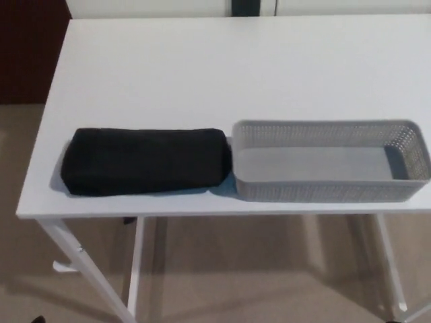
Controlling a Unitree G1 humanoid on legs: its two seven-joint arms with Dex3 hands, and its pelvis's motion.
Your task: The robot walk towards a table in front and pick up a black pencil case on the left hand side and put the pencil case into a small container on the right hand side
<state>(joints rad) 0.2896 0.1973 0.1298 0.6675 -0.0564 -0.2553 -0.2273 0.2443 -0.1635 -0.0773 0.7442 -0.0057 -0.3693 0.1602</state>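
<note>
Where the white worktop (202,67) reaches its near edge, the black pencil case (145,160) lies toward the left corner, just beside the grey perforated container (323,191); left hand and right hand out of view, fingers' state cannot be told.

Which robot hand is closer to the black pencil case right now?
Cannot tell: neither hand is in view. The pencil case lies left of the grey container.

I see soft, even light; faint shadows under the table's (202,81) front edge; the picture is slightly blurred.
</note>
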